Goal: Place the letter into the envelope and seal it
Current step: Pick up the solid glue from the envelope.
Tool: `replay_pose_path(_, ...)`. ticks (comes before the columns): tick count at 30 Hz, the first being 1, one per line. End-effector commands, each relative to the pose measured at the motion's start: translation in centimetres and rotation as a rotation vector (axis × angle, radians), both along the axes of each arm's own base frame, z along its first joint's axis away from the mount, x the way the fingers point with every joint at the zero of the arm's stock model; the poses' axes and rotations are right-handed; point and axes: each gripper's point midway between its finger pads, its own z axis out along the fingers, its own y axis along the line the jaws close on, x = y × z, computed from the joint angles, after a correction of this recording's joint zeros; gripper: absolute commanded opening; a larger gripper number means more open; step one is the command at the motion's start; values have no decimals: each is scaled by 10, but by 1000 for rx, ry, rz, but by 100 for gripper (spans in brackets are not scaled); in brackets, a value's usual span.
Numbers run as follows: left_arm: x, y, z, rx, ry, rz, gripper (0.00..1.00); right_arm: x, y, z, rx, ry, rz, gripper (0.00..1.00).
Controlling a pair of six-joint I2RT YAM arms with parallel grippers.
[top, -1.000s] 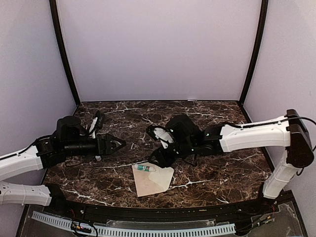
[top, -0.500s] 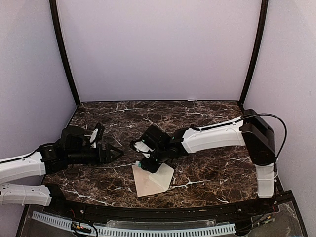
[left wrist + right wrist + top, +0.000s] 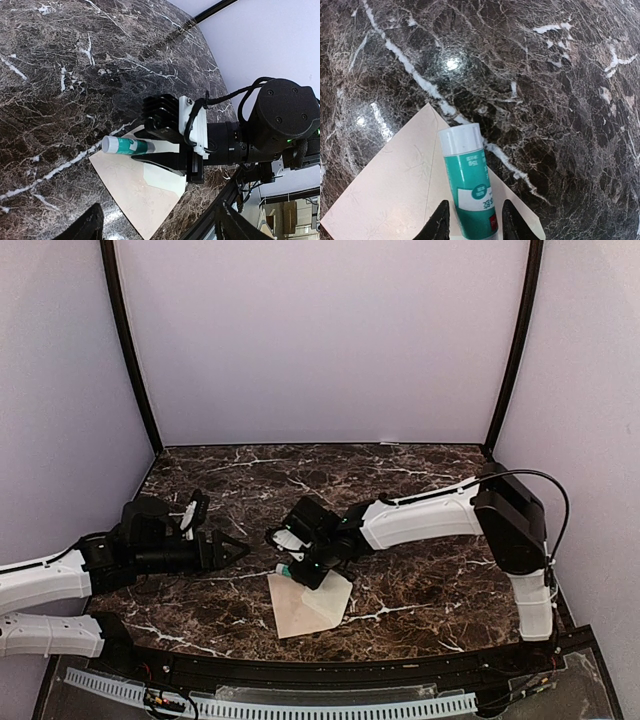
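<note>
At tabletop (image 3: pixel 430 480) centre-front, your R end effector (image 3: pixel 473 216) straddled the glue stick (image 3: pixel 469 182) lying on the envelope (image 3: pixel 300 610); can't tell if clamped. L end effector (image 3: pixel 240 546) hung released. Sealing prep, prob.: next needs firm pinch, clean lift.

The right gripper (image 3: pixel 303 573) hangs over the envelope's (image 3: pixel 305 612) far edge, straddling the glue stick (image 3: pixel 469 180) and barring approach from behind and the right. The left gripper (image 3: pixel 238 548) stands apart on the left; the envelope's near corner lies uncovered
</note>
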Motion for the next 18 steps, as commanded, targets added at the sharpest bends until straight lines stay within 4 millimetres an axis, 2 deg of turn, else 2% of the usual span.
replay_pose_path(1, -1, 0, 1, -29, 4, -2, 74, 4, 3, -5, 13, -11, 2, 31)
replay_pose_path(6, -2, -2, 2, -53, 15, -1, 74, 5, 0, -8, 16, -20, -1, 25)
replay_pose_path(12, -5, -4, -1, -69, 35, -9, 74, 4, -2, -2, 55, -41, -4, 7)
replay_pose_path(15, -7, -6, 0, -79, 40, -22, 75, 4, 2, 19, 120, -57, -7, 3)
replay_pose_path(18, -8, -8, 1, -88, 48, -30, 76, 3, 6, 51, 216, -67, -7, 1)
